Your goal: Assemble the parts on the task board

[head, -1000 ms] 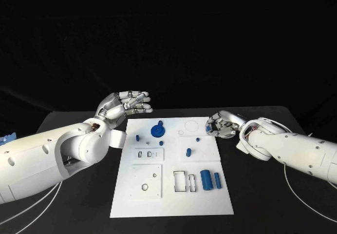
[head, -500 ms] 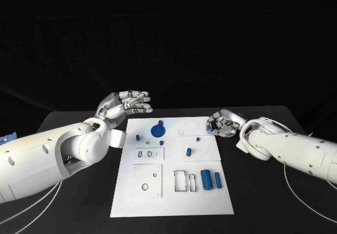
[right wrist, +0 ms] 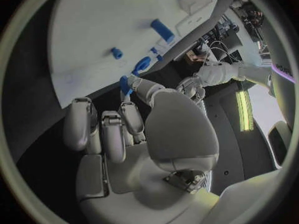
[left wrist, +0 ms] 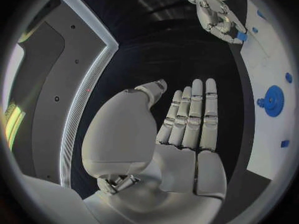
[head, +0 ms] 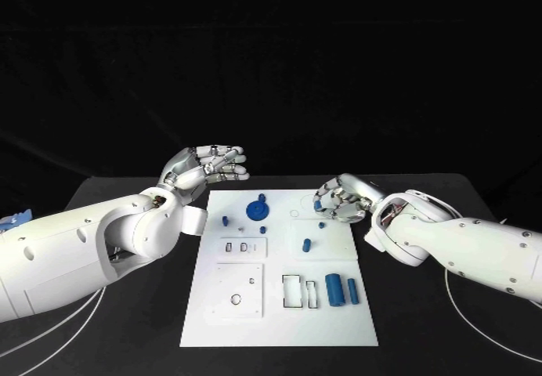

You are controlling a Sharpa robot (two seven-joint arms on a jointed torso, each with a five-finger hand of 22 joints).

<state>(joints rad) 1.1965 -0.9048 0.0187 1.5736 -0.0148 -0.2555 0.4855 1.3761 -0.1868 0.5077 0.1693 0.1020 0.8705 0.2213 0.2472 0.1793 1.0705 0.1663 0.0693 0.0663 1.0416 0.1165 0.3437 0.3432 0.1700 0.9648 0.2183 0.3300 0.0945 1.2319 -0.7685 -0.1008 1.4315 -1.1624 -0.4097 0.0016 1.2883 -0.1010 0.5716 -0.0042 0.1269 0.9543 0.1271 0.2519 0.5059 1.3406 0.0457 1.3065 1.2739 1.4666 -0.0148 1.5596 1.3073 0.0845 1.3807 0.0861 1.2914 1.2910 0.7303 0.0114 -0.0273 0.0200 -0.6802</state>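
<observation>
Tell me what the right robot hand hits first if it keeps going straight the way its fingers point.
Probably the task board. The right robot hand, pinching a small blue part, points its fingers toward the board's far area near the blue gear. Its height above the board is unclear, so it might pass over.

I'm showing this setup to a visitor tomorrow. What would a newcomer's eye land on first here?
First, the white task board in the middle of the black table, dotted with blue parts, the blue gear near its far end standing out most. Next, the two silver hands: the right hand hovers over the board's far right corner pinching a small blue part, while the left hand hangs empty beyond the far left corner.
</observation>
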